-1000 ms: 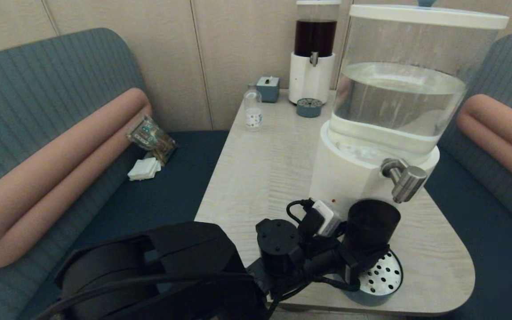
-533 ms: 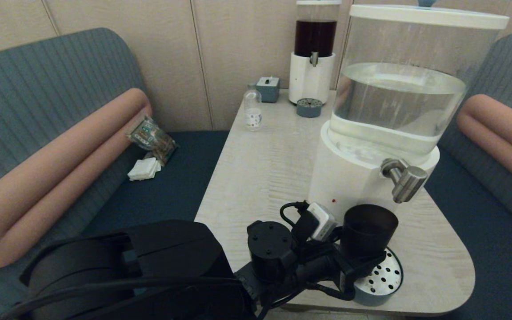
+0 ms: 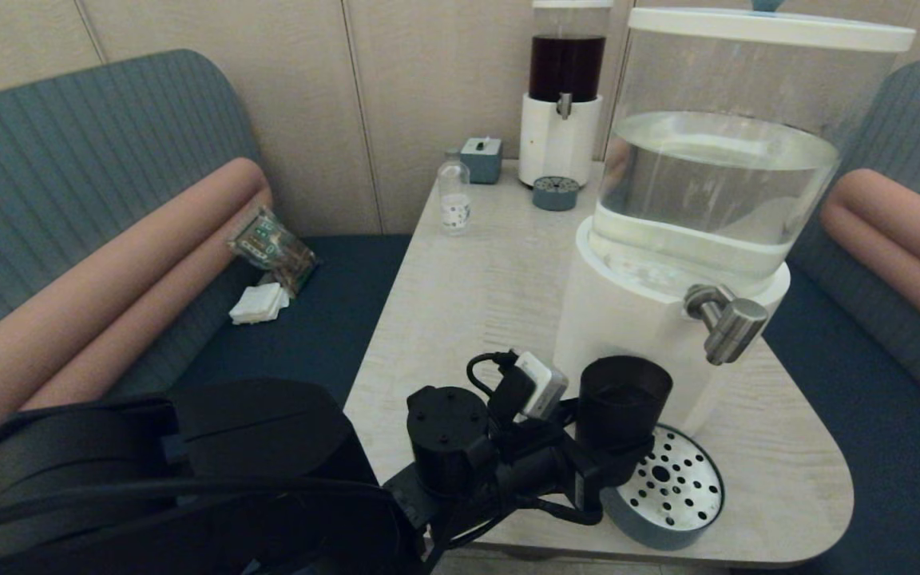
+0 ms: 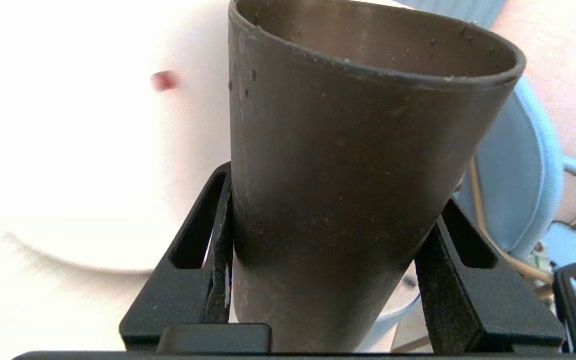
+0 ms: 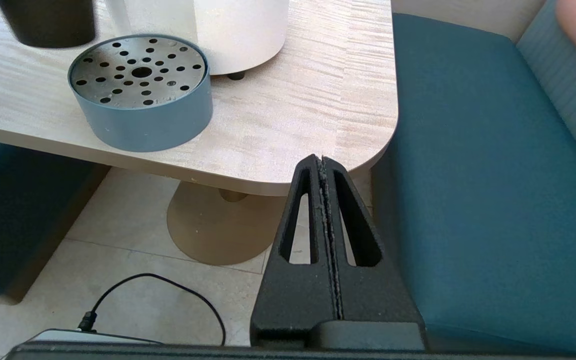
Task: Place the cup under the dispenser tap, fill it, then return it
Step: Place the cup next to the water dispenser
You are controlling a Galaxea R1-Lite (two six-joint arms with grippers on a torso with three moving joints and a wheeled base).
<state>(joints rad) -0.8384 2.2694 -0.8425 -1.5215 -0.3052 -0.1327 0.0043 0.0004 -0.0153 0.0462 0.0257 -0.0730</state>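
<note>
The dark smoky cup (image 3: 624, 399) stands upright in my left gripper (image 3: 616, 459), which is shut on its lower half. It hangs just left of the round drip tray (image 3: 668, 495) and left of the brushed-steel dispenser tap (image 3: 727, 319), not beneath it. In the left wrist view the cup (image 4: 358, 175) fills the frame between both black fingers (image 4: 218, 235), small droplets on its wall. The cup's contents cannot be made out. My right gripper (image 5: 321, 162) is shut and empty, parked low off the table's near right corner; the cup's base (image 5: 45, 22) shows there too.
The big white-based dispenser (image 3: 707, 200) stands right behind the cup. Further back are the slim dark-liquid dispenser (image 3: 564, 96), its small tray (image 3: 555, 192), a clear labelled bottle (image 3: 454, 200) and a blue box (image 3: 481, 158). Sofas flank the table (image 3: 468, 303).
My left gripper has carried the cup leftward, off the drip tray and out from under the tap. The tray's perforated top is now mostly exposed.
</note>
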